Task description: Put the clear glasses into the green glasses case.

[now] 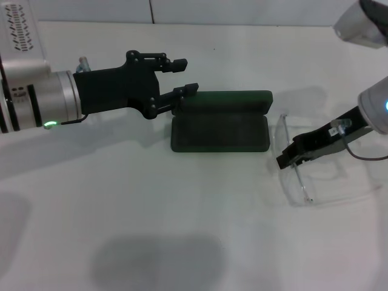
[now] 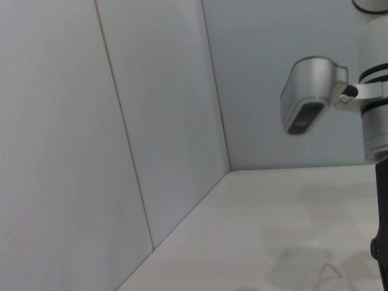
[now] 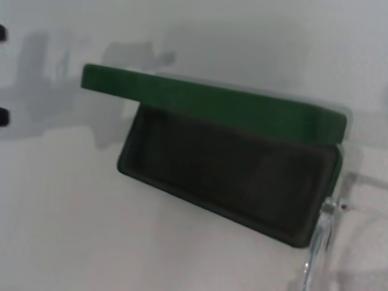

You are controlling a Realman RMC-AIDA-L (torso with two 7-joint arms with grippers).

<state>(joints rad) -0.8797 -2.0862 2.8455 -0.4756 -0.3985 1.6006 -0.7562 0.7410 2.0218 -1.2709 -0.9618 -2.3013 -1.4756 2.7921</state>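
Nearest to me, the clear glasses point(image 1: 315, 173) are lying on the white surface point(image 1: 182, 242), just beside the right end of the green glasses case point(image 1: 221, 127). My right gripper point(image 1: 285, 160) is reaching in from the right and is sitting over the glasses' left part, its dark tip at the lens edge closest to the case. Those jaws are pinching the frame; from the head view they are reading as one dark block. In the right wrist view only a sliver of the clear glasses point(image 3: 318, 242) is showing at the picture's edge, and their far rim is hard to make out against the white.

Farther off, the green glasses case point(image 3: 230, 157) is standing open, its lid tilted up and its dark lining bare. My left gripper point(image 1: 182, 76) is coming in from the left with its jaws partly open. The lower finger is held above the left end of the lid, while the upper one is hanging free above it.

The left wrist view is showing only wall panels, a corner of the surface and part of my right arm point(image 2: 373, 79).
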